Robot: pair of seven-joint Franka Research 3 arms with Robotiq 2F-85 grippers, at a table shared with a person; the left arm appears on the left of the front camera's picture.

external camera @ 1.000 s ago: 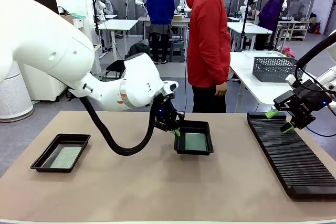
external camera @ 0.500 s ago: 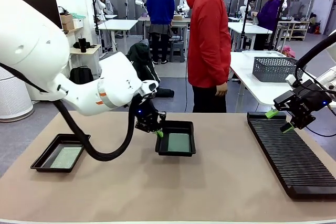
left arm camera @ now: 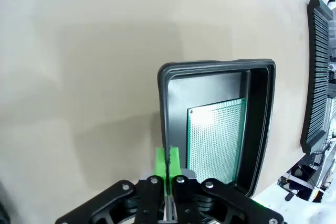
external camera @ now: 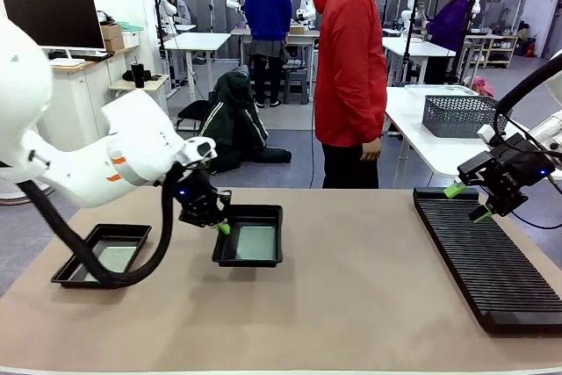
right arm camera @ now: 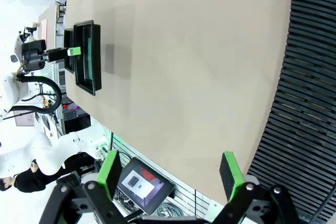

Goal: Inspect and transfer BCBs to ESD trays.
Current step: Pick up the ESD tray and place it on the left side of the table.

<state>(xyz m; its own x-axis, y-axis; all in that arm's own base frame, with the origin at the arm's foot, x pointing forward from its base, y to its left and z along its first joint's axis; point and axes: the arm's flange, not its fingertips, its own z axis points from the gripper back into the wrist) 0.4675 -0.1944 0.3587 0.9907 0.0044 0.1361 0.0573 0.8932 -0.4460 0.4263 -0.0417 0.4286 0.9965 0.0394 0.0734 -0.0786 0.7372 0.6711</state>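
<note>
My left gripper [external camera: 220, 227] is shut on the near-left rim of a black ESD tray [external camera: 267, 258], left of the table's middle. A green BCB [external camera: 255, 241] lies flat on the floor of this tray. The left wrist view shows the green fingertips [left arm camera: 161, 161] pinched together on the tray rim [left arm camera: 215, 65], with the BCB [left arm camera: 216, 140] beside them. A second ESD tray [external camera: 72, 275] holding a BCB [external camera: 112, 261] sits at the far left, partly behind the arm's cable. My right gripper [external camera: 465, 201] hangs open and empty over the rack's far end; its open fingers [right arm camera: 169, 174] frame the table's edge and a small screen beyond it.
A long black ribbed rack [external camera: 492, 261] fills the right side of the table. A person in a red hoodie [external camera: 351, 68] stands at the far edge. A grey mesh basket [external camera: 458, 116] is on the white table behind. Bare tabletop lies between tray and rack.
My left arm has moved the gripped tray with its board leftward from the table's middle toward the far-left tray. The right arm has not moved.
</note>
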